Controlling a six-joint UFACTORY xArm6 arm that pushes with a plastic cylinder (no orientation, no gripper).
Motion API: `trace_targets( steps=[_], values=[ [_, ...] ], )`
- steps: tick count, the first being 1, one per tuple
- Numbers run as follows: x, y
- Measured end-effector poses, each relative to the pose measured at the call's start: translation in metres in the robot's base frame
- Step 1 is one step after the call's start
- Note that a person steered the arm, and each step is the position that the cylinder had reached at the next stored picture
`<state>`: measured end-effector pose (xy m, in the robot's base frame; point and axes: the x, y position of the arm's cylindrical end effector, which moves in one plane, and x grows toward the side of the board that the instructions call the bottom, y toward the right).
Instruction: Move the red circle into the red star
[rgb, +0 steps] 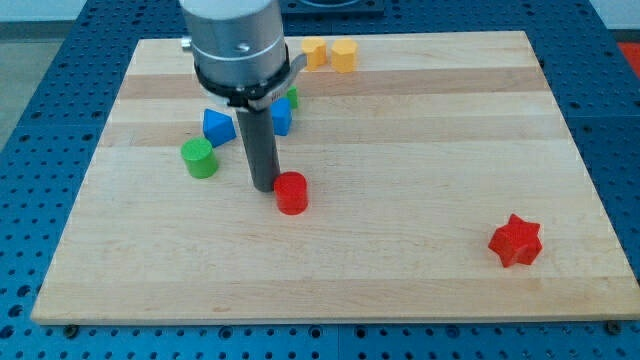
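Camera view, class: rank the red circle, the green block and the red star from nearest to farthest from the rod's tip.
From my tip:
1. Red circle, right beside it, on the view's right.
2. Green block, off to the view's left, slightly higher.
3. Red star, far off at the view's lower right.

- You have two red blocks: a circle (291, 192) touching my tip (265, 187) on its right, and a star (515, 240) far right of it.
- Two blue blocks: one (217, 125) up-left, one (281, 117) just behind the rod.
- Two green: a cylinder (199, 157) to the left, another (292, 98) mostly hidden behind the rod.
- Two yellow (315, 52) (344, 56), far above.
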<state>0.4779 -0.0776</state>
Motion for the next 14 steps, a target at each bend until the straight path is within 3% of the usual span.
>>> trace_targets(
  steps=[2, 8, 14],
  values=[
    [0.031, 0.030],
    [0.056, 0.198],
    [0.054, 0.224]
  ],
)
